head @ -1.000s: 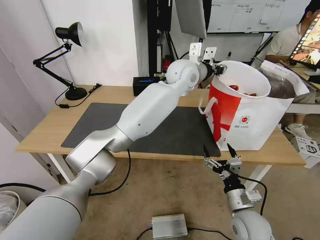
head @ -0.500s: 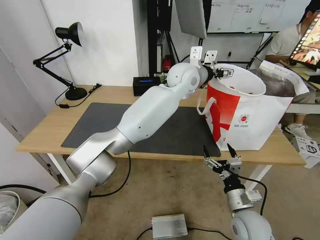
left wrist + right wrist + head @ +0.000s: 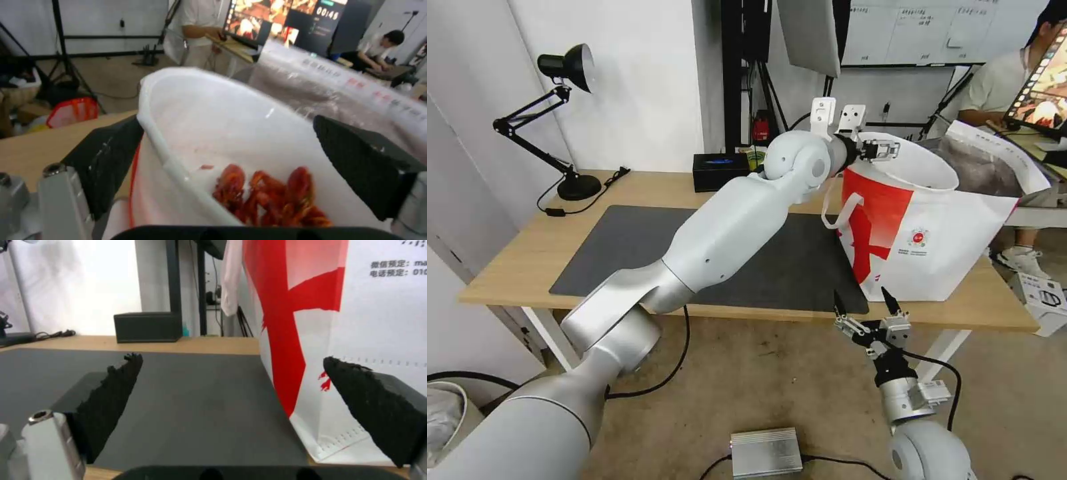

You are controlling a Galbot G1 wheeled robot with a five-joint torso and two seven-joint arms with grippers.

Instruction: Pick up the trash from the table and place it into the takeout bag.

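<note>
Left gripper [image 3: 883,149]: jaws apart, empty, over the white red-panelled takeout bag [image 3: 920,240].
Red crayfish shells [image 3: 271,196]: inside the bag.
Right gripper [image 3: 864,308]: apart, parked low.
Advice: lift clear without snagging the rim.

The light wooden table with white legs [image 3: 514,267] carries a large dark grey rectangular mat [image 3: 620,247]. Right of the mat, partly on its right edge, stands the big white takeout bag with a broad red panel [image 3: 934,253]. Behind the mat sit a black rectangular tissue box [image 3: 715,171] and, toward the left, the round base of a black desk lamp [image 3: 578,187].
</note>
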